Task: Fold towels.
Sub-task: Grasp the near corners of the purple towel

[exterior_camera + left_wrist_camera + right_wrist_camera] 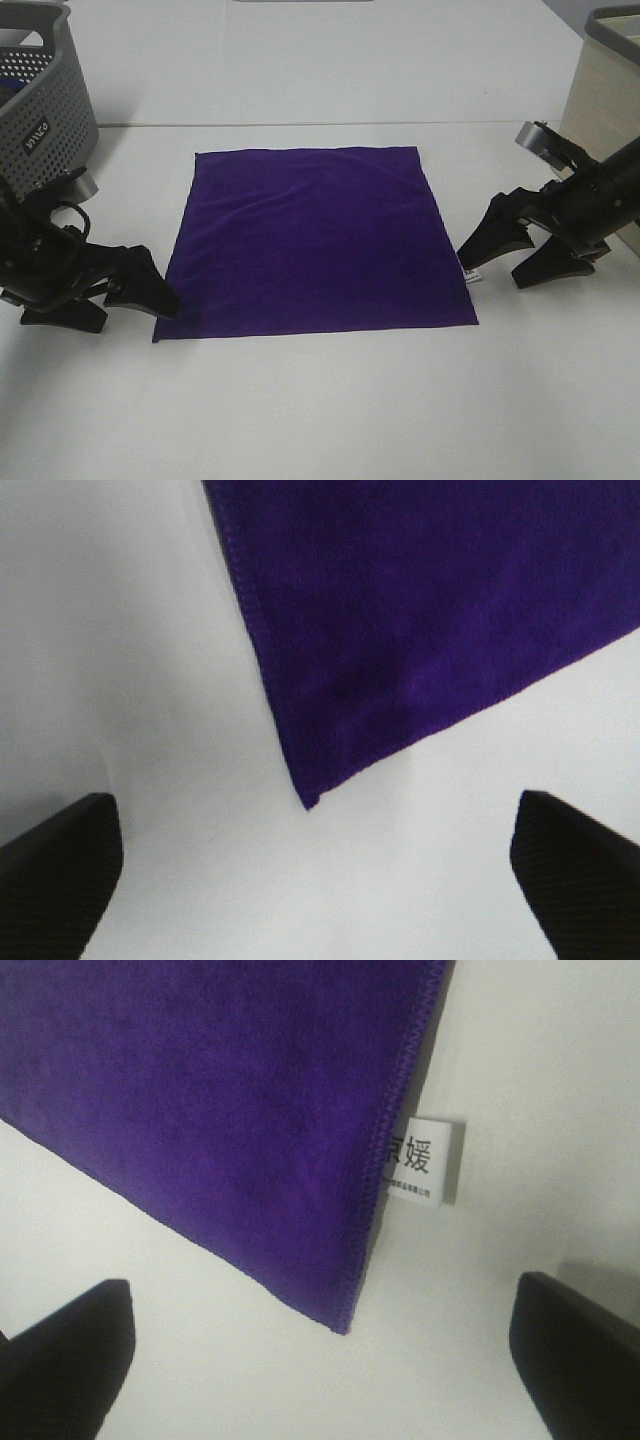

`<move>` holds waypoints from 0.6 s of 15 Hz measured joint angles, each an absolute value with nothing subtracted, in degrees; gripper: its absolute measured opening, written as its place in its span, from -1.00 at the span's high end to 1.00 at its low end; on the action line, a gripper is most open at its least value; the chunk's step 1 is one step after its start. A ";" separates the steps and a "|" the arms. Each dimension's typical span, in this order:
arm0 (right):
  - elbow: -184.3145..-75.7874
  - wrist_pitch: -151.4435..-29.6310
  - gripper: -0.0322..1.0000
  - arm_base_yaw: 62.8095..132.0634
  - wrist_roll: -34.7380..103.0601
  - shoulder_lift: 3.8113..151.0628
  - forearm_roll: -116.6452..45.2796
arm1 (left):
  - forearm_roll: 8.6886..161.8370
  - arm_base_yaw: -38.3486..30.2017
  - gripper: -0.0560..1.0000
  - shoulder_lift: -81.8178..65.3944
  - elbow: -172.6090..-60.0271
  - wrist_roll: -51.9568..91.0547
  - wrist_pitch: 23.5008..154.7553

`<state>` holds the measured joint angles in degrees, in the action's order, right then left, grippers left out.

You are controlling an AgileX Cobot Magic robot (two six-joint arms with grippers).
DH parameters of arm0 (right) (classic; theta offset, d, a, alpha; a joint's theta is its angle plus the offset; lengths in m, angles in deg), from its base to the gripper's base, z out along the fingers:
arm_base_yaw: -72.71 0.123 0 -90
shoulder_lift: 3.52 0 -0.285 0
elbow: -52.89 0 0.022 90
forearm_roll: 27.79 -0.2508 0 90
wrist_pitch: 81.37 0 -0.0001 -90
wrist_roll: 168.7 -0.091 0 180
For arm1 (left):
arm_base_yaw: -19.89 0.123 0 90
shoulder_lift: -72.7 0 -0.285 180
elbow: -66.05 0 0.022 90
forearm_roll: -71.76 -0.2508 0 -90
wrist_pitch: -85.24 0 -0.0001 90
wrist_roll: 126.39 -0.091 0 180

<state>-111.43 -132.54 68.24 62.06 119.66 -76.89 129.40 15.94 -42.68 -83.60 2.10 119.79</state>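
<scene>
Bright, even light; white tabletop (330, 420) glares a bit, thin shadow by towel (310, 240) edge, wrist pics soft.

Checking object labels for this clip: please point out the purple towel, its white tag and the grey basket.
purple towel (315, 240), exterior high view, middle of the cloth.
white tag (424, 1163), right wrist view, centre of the printed label.
grey basket (50, 105), exterior high view, perforated side wall.

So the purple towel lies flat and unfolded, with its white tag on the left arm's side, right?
Not quite: the white tag sits on the right arm's side, as the right wrist view shows. The towel does lie flat and unfolded.
</scene>
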 joint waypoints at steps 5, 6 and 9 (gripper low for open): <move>-111.43 -132.94 -0.97 68.24 62.01 119.66 -76.55 | 132.27 15.94 -0.94 -46.01 -84.80 1.64 121.23; -111.43 -132.94 -0.97 68.24 61.89 119.66 -76.26 | 132.90 15.94 -0.93 -46.70 -85.03 1.58 121.74; -111.48 -132.48 -0.97 68.24 61.20 121.78 -76.26 | 133.82 15.94 -0.85 -47.33 -85.20 1.41 122.49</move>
<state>-111.48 -132.48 68.24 61.20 121.78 -76.26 133.82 15.94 -47.33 -85.20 1.41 122.49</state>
